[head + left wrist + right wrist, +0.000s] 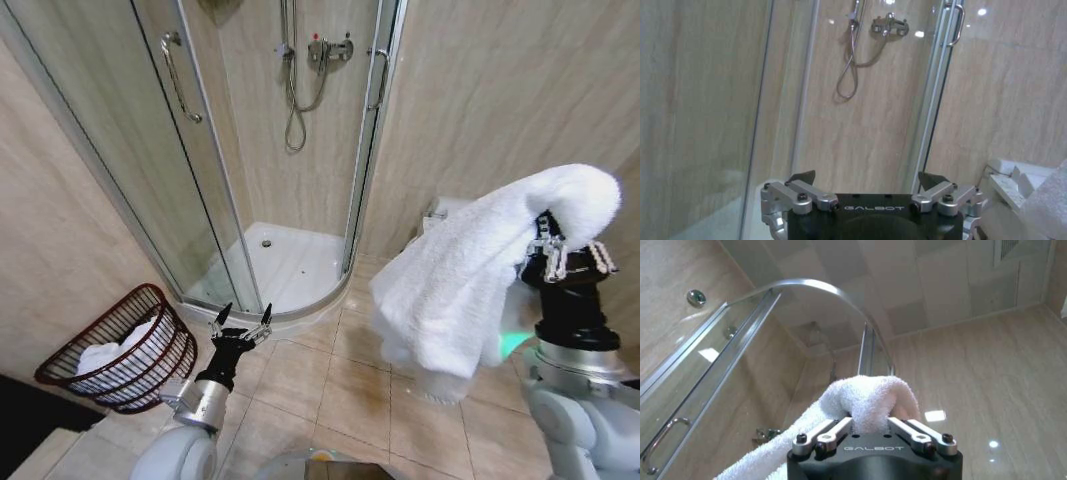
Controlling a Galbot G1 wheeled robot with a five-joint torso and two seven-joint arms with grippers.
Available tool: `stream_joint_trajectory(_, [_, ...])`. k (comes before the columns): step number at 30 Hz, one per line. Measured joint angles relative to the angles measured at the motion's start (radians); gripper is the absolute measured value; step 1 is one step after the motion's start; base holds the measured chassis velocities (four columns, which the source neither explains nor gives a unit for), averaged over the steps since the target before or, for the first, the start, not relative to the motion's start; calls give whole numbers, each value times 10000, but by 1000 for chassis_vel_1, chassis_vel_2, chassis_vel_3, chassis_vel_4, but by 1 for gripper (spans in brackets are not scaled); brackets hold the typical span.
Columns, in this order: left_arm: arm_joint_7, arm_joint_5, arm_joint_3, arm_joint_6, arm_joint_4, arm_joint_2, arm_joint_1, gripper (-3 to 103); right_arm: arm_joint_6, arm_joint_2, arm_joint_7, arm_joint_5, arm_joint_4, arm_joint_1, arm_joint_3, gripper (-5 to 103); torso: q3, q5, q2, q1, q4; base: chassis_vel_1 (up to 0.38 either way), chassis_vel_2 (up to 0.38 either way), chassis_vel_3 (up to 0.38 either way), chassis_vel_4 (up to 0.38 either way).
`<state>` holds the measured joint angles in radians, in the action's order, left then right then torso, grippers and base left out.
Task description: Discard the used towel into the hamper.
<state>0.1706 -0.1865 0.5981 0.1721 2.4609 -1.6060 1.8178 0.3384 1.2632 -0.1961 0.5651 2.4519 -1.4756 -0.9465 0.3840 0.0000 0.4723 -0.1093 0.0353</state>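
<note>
1. The right gripper [572,255] is raised high on the robot's right side, pointing upward, its fingers clamped on a fold of the white towel [470,275]. The right wrist view shows the same pinch, with the bunched cloth [870,402] rising between the closed fingers.

2. From that pinch the towel drapes over the top of the gripper and hangs down toward the robot's left and toward the floor. Its long axis runs diagonally from the raised fold down to a loose lower edge that hangs above the tiled floor [300,385].

3. The hamper [125,350] sits low on the floor at the far left, against the wall beside the shower enclosure [290,250]. It is tipped so that its open mouth faces up and toward the robot, and some white cloth [105,355] already lies inside.

4. So the hamper lies well to the left of the towel and far below it, on the opposite side of the robot. Judging from this, the right arm must cross the body and drop a long way.

5. The left gripper [240,330] is low, with its fingers spread and nothing between them. It is by far the nearer to the hamper, just to the right of its rim.
</note>
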Motion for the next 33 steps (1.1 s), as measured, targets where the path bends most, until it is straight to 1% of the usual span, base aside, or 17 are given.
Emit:
stream_joint_trajectory(5, [0, 0, 0, 0, 0, 0, 0, 100, -28, -98, 38, -77, 66, 15, -96, 8, 126, -1, 210, -84, 2, 0, 0, 0, 0])
stream_joint_trajectory(17, [0, 0, 0, 0, 0, 0, 0, 100, 88, 203, -52, -208, 127, -193, -138, 8, 422, -1, 706, -285, 1, 0, 0, 0, 0])
stream_joint_trajectory(26, [0, 0, 0, 0, 0, 0, 0, 100, 142, 112, -31, -224, 125, -251, -142, 8, 664, 0, 1119, -455, 0, 0, 0, 0, 0])
stream_joint_trajectory(27, [0, 0, 0, 0, 0, 0, 0, 100, 142, 112, -31, -224, 125, -251, -142, 8, 664, 0, 1119, -455, 0, 0, 0, 0, 0])
stream_joint_trajectory(29, [0, 0, 0, 0, 0, 0, 0, 100, 142, 65, -15, -225, 127, -221, -144, 8, 746, -1, 1252, -506, 1, 0, 0, 0, 0])
stream_joint_trajectory(33, [0, 0, 0, 0, 0, 0, 0, 100, 167, 120, -36, -234, 119, -248, -100, 8, 849, 0, 1428, -580, 0, 0, 0, 0, 0])
